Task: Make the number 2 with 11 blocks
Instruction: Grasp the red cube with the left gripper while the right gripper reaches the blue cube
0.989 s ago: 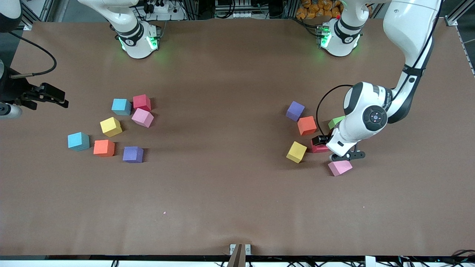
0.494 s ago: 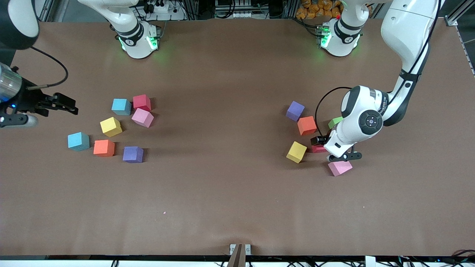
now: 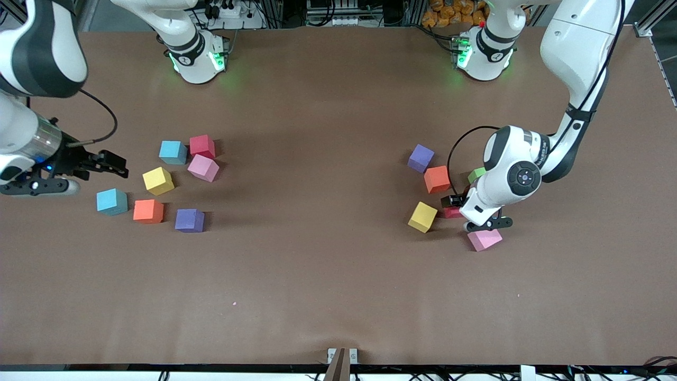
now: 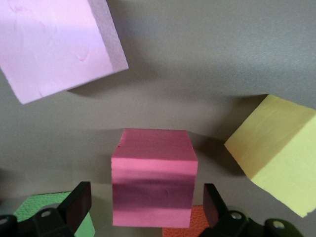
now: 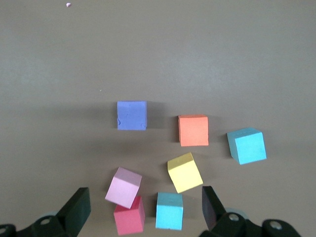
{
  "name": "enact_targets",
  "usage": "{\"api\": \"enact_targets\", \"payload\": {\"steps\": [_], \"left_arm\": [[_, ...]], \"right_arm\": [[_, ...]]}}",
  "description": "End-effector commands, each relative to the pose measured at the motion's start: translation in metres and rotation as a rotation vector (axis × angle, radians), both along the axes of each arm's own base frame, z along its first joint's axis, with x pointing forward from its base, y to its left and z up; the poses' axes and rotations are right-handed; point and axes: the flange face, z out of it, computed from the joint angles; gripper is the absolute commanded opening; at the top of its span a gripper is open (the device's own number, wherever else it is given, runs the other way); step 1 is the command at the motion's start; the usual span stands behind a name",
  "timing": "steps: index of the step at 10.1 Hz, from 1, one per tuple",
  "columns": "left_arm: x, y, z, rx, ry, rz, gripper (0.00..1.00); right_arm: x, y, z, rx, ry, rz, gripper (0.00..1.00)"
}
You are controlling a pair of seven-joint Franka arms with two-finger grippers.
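Observation:
No number 2 shows; the blocks lie loose in two clusters. My left gripper (image 3: 476, 219) is low over the red block (image 3: 451, 212). It is open, with one finger (image 4: 79, 205) on each side of that block (image 4: 154, 182) and a gap at both. Around it lie pink (image 3: 484, 239), yellow (image 3: 422, 217), orange (image 3: 437, 179), green (image 3: 477, 174) and purple (image 3: 421, 158) blocks. My right gripper (image 3: 45, 186) is open and empty, up in the air at the right arm's end of the table. In its wrist view (image 5: 145, 212) the second cluster shows.
The second cluster holds light blue (image 3: 173, 152), red (image 3: 202, 146), pink (image 3: 203, 168), yellow (image 3: 158, 181), light blue (image 3: 111, 201), orange (image 3: 148, 211) and purple (image 3: 189, 220) blocks. The brown table (image 3: 317, 238) lies bare between the clusters.
My right arm has swung in from the table's end toward the second cluster. My left gripper has shifted slightly toward the red block. No block has moved.

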Motion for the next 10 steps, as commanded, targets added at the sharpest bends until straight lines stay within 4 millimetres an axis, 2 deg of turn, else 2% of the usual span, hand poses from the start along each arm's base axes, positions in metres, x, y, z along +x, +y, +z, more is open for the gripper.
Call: {"api": "enact_targets", "payload": {"steps": [1,3,4,5,6,7,8,9,10], "left_arm": [[0.001,-0.009,-0.014,0.032,-0.019,0.005,1.0],[0.0,-0.011,-0.02,0.035,-0.022,-0.005,1.0],[0.0,-0.01,-0.021,0.044,-0.025,-0.019,0.48],[0.0,-0.01,-0.021,0.052,-0.029,-0.031,0.22],[0.003,-0.01,-0.014,0.05,-0.041,-0.028,0.11],[0.006,-0.014,-0.004,0.051,-0.059,-0.031,0.1],[0.004,-0.027,0.008,0.053,-0.076,-0.032,0.1],[0.005,-0.032,0.027,0.053,-0.104,-0.026,0.1],[0.0,-0.048,0.044,0.047,-0.11,-0.04,0.1]], "right_arm": [[-0.006,0.003,-0.029,-0.004,-0.021,0.024,1.0],[-0.005,0.004,-0.053,-0.005,-0.028,0.027,1.0],[-0.004,0.006,-0.064,-0.005,-0.039,0.032,1.0],[0.0,0.011,-0.085,-0.005,-0.042,0.039,1.0],[0.005,0.011,-0.103,-0.004,-0.048,0.038,1.0],[0.009,0.019,-0.122,0.003,-0.042,0.045,1.0],[0.014,0.041,-0.145,0.005,-0.042,0.073,1.0],[0.018,0.046,-0.16,0.005,-0.052,0.075,1.0],[0.025,0.048,-0.179,0.006,-0.069,0.076,1.0]]}}
